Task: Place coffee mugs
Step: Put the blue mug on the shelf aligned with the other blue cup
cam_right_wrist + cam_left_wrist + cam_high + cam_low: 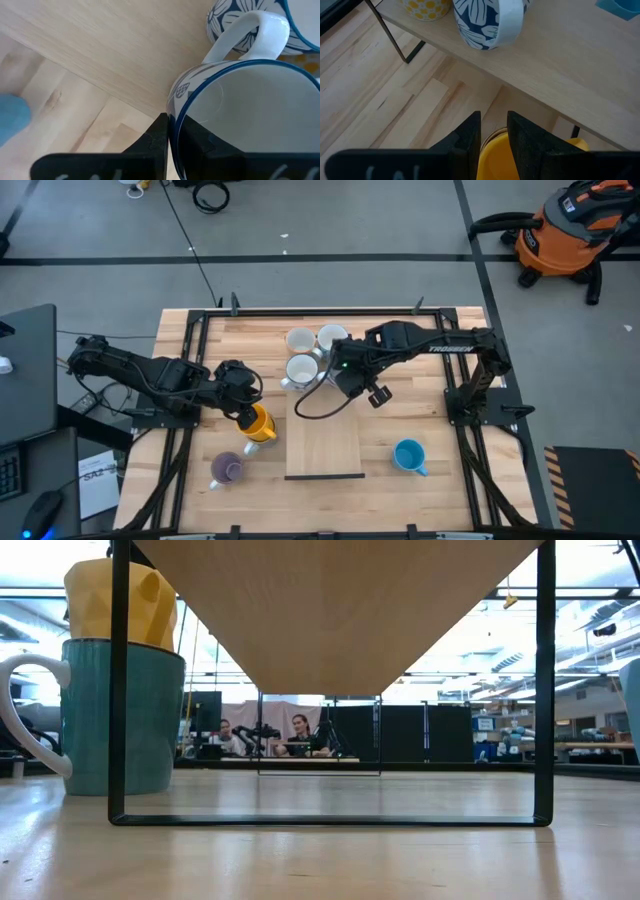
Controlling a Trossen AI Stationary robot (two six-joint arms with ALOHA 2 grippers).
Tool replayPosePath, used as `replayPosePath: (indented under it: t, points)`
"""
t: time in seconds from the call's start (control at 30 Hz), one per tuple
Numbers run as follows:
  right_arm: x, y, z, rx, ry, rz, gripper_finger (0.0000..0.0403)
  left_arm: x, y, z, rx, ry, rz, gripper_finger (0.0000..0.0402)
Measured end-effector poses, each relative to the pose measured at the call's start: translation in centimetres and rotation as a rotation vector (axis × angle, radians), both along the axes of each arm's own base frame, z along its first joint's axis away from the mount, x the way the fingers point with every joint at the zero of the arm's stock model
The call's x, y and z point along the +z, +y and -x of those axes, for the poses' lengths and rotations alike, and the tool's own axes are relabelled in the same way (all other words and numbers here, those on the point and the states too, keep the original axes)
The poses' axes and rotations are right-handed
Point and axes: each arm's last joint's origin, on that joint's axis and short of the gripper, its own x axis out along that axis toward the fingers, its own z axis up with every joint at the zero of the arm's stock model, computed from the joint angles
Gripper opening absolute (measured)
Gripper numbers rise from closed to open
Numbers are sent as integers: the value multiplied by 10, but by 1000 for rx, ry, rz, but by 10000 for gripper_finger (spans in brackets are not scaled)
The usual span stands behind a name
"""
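A yellow mug [258, 423] sits at the left edge of a raised wooden board [325, 448], with my left gripper [243, 406] part open at it. My right gripper [335, 375] is shut on a white mug with a blue rim [302, 370] over the board's far part. Three more white mugs [300, 340] [331, 338] stand on their bases just beyond. In the left wrist view two of these show as a blue-flowered mug [490, 20] and a yellow-dotted mug [425, 7]. A purple mug [228, 468] and a blue mug [408, 455] stand on the table. My left gripper has its two fingers apart at the yellow mug's rim [494, 146], coming from above and from the table's left. The mug does not rest on the table. My right gripper holds the white mug's blue-edged rim [172, 107], one finger [192, 150] inside and one [157, 137] outside. The spot is on the side away from the handle [245, 30]. The mug is upright above the board; its base is hidden.
The board stands on thin black legs [395, 35] above the table. In the low view only its underside [330, 610] and frame show, with a teal mug [125, 715] at the left. People sit in the room beyond the table.
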Motion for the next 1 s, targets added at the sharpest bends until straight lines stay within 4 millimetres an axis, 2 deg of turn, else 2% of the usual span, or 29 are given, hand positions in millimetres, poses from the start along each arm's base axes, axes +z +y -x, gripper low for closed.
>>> replayPosePath:
  t: [0.5,1.0]
  points:
    - [0,-8,0,-10,-1,-41,42,0,0,0,0,0,0,100]
    - [1,-7,-2,-1,-26,-64,88,0,0,0,0,0,0,100]
